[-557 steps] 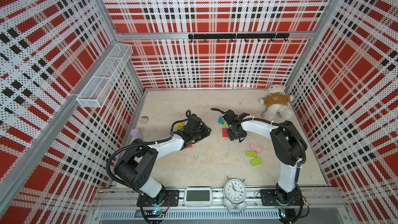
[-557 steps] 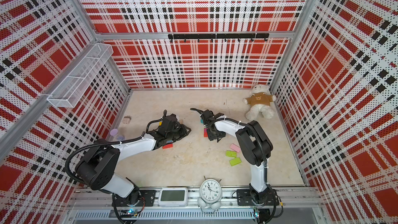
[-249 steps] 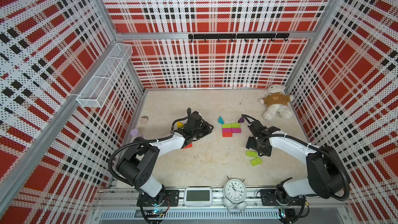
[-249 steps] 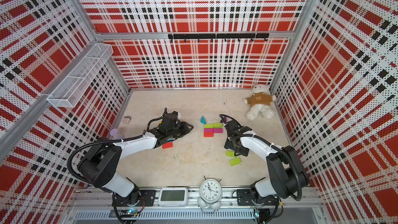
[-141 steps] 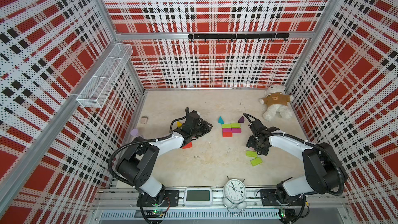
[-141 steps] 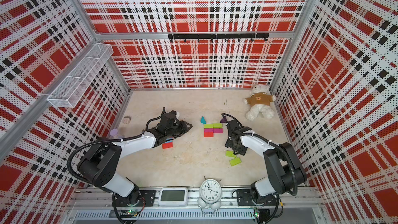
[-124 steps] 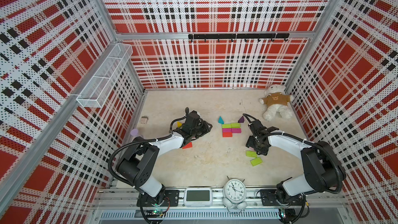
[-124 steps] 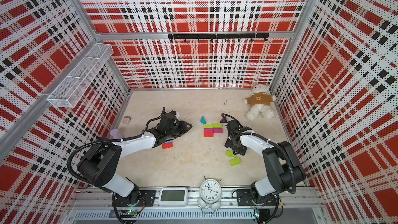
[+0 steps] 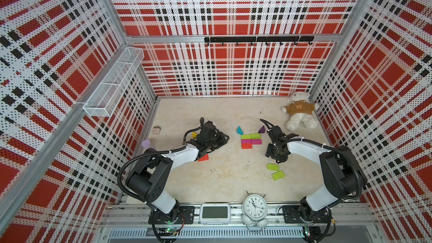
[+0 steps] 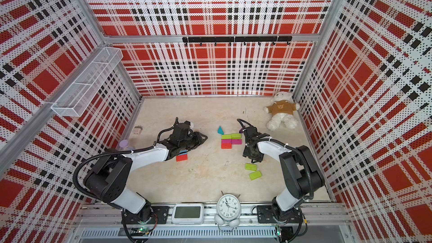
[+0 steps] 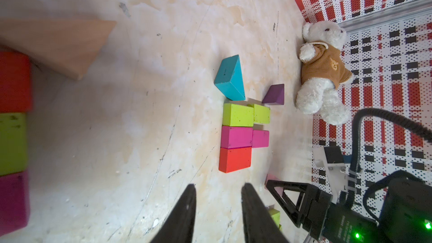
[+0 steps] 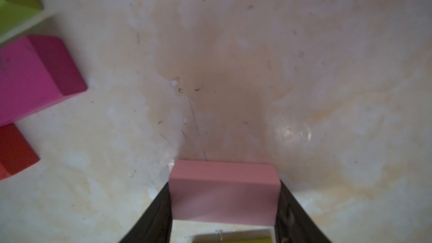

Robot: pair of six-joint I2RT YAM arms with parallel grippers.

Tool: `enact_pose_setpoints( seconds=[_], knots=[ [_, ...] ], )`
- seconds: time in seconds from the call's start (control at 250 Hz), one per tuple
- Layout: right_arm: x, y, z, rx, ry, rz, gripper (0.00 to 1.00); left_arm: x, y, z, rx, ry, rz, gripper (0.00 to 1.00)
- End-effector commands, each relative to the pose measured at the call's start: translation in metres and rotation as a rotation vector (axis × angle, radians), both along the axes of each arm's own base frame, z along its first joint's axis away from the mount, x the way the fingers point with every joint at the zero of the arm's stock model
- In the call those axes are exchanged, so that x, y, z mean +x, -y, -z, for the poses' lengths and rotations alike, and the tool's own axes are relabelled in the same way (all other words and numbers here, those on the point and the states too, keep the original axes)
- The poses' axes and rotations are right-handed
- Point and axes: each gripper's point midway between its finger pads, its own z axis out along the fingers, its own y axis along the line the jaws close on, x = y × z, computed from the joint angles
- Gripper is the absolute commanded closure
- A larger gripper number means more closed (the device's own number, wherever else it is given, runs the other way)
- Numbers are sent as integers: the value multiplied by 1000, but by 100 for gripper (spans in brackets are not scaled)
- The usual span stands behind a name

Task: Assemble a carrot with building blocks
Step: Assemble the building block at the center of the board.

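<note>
Both top views look steeply down from high above the front edge, covering the whole table. Wrist views sit low and close, sharing the coloured blocks.

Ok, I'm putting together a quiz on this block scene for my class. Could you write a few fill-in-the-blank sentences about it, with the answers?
1. The right hand grips a block coloured ____.
2. In the middle cluster, the red block lies against a ____ block.
3. The teal triangle and the purple triangle sit next to the two joined ____ blocks.
Missing words: pink; magenta; lime green.
</note>
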Motion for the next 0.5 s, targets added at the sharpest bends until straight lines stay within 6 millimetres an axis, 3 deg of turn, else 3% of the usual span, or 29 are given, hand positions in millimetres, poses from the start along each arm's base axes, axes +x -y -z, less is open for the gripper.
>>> enact_pose_setpoints(
  seconds=[0.0, 0.232, 0.496],
  knots=[
    [14, -13, 3, 7, 15, -133, 54, 1, -4, 4, 0, -3, -16, 63],
    [28, -41, 4, -31, 15, -266, 54, 0, -3, 4, 6, 0, -26, 63],
    [41, -57, 9, -36, 14, -301, 54, 1, -4, 4, 6, 0, -32, 63]
  ],
)
